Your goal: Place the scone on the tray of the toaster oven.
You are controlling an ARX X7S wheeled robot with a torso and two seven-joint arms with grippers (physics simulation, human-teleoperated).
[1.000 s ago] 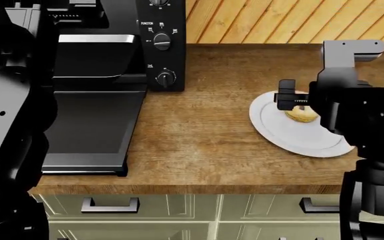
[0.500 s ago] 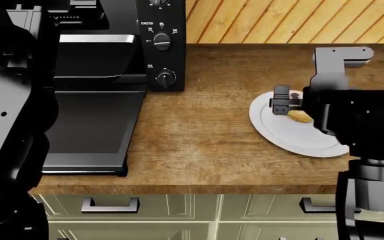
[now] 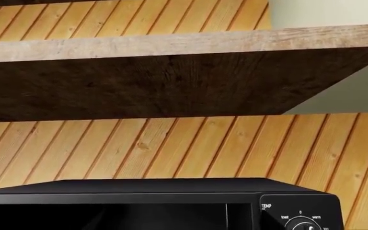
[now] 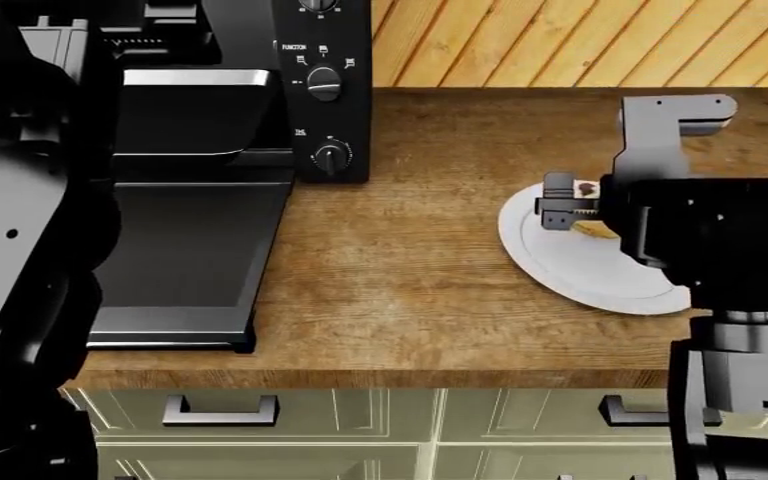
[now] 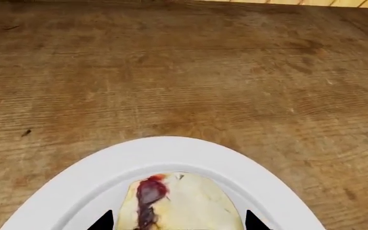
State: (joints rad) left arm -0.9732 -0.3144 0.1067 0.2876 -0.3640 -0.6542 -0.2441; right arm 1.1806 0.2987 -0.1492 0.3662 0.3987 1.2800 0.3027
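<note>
Our right gripper [image 4: 560,212] mostly hides the scone [image 5: 178,203] on the white plate [image 4: 558,265], fingers straddling it; grip unclear.

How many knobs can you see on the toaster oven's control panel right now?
3 on the toaster oven: the top knob cut off by the frame edge, the middle knob, and the bottom knob. More may sit above, out of view.
</note>
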